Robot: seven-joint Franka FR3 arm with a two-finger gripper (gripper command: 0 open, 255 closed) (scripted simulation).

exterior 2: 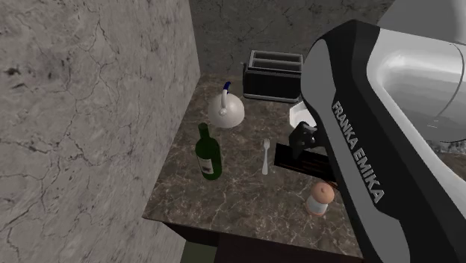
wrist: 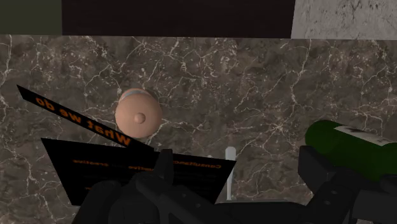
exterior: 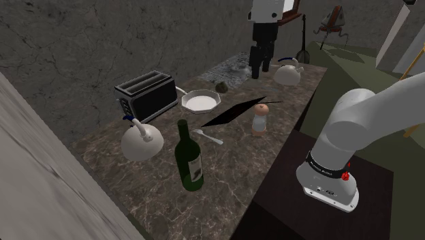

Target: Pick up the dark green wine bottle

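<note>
While the black two-finger claw [exterior: 260, 67] hangs high over the middle of the brown marbled surface [exterior: 238, 160], its fingers stand apart, released and holding nothing. The dark green glass wine bottle with a pale label [exterior: 189, 157] stands upright at the near end of the surface in the shoulder view, well apart from the claw. To my judgement the step in hand is the approach. The claw should travel at height over the small pink-capped shaker [exterior: 259, 119] and the black leaflet [exterior: 235, 112], then descend beside the bottle. A white dome-shaped pot with a blue-tipped handle [exterior: 142, 142] sits just beside the bottle, so the freer side with the silver fork [exterior: 208, 136] seems better. The bottle is tall and narrow and probably tips easily, so both fingers should flank it evenly before closing, then lift straight up
</note>
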